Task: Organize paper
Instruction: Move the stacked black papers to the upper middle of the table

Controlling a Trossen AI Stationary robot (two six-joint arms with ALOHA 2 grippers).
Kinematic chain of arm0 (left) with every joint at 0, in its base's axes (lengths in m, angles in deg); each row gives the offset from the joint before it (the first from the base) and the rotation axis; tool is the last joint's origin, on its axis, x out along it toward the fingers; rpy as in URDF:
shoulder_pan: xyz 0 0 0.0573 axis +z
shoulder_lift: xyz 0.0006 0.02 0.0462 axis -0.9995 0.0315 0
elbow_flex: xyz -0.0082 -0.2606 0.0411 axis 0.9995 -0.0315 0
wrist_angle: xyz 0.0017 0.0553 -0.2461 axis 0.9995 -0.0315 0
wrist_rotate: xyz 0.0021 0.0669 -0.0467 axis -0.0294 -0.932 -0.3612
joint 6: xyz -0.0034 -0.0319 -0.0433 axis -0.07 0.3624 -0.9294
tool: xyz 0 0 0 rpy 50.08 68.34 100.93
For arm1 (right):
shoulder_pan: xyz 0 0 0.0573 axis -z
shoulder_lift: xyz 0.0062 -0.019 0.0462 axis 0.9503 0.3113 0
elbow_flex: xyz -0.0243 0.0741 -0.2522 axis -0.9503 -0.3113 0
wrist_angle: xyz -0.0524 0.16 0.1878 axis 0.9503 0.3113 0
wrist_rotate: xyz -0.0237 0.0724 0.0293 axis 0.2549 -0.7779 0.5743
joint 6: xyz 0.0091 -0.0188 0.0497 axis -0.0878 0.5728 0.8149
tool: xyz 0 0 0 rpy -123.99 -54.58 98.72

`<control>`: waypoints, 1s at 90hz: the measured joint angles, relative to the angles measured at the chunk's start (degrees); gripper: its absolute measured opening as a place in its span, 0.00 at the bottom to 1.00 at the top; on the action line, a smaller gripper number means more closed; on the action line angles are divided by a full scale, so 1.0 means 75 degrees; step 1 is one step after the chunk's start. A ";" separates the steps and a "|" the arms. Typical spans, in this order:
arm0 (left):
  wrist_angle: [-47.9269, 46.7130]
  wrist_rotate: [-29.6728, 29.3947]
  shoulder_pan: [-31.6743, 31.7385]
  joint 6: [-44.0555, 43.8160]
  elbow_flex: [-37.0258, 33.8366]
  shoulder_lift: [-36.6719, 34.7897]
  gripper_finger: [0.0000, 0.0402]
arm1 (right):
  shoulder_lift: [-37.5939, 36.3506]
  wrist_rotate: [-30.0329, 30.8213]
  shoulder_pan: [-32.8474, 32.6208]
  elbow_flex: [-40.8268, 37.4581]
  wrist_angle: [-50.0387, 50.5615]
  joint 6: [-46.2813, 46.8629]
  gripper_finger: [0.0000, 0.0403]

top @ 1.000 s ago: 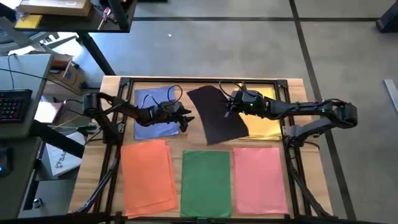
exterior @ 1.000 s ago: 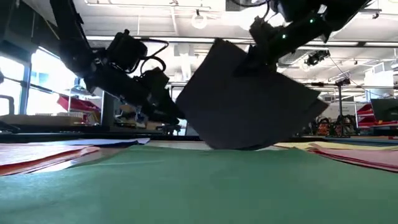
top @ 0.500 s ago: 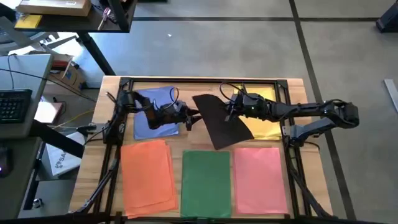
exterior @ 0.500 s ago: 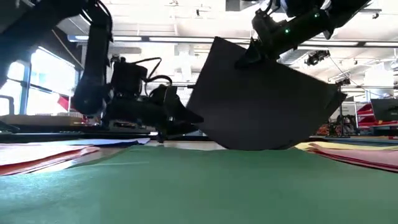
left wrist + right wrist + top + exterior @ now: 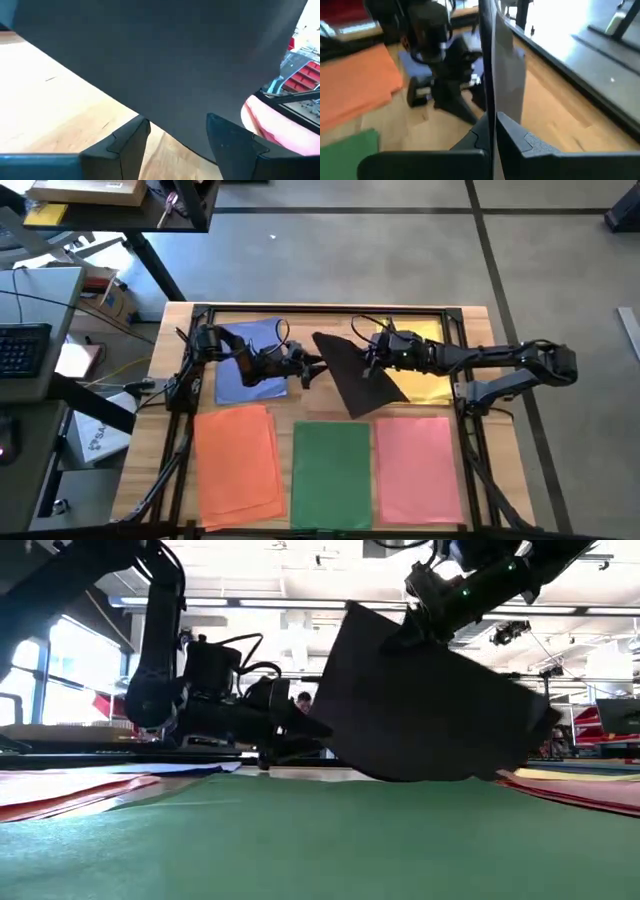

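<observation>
A dark grey sheet of paper hangs tilted over the middle of the table, and my right gripper is shut on it. In the low view the sheet spreads out below that gripper. My left gripper is open, low over the wood, at the sheet's left edge. In the left wrist view the sheet fills the space just beyond the open fingers. Stacks of blue, yellow, orange, green and pink paper lie flat on the table. My right gripper pinches the dark grey sheet's upper edge between its two fingers, and the right wrist view shows the sheet edge-on in the shut jaws. The fingers come from the table's right side, slanting down. The sheet hangs below them, steeply tilted. My left gripper is close to the sheet's left edge; I cannot tell whether it touches.
A dark metal frame runs round the wooden table's edge. Bare wood shows between the back and front rows of stacks. A desk with a keyboard stands off the table's left side.
My left gripper has gone toward the table's right edge and down, up to the dark sheet's left edge. My right gripper has carried the sheet a little toward the near edge, and the sheet now hangs steeper and shows narrower from above.
</observation>
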 joint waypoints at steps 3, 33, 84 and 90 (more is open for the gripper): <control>0.0037 0.0012 -0.0003 0.0050 0.0000 0.0000 0.42 | 0.0000 0.0079 0.0002 0.0000 0.0147 0.0023 0.00; 0.0194 0.0107 0.0028 0.0130 0.0000 0.0000 0.08 | 0.0044 0.0127 0.0002 0.0000 0.0682 0.0218 0.00; 0.0129 -0.0076 0.0055 0.0561 -0.1180 -0.1602 0.00 | 0.0893 0.0565 -0.0004 0.0000 -0.0180 0.0023 0.00; -0.0064 0.0066 0.0053 0.0770 -0.1202 -0.2210 0.00 | 0.0889 0.0564 -0.0007 0.0000 -0.0662 -0.0200 0.00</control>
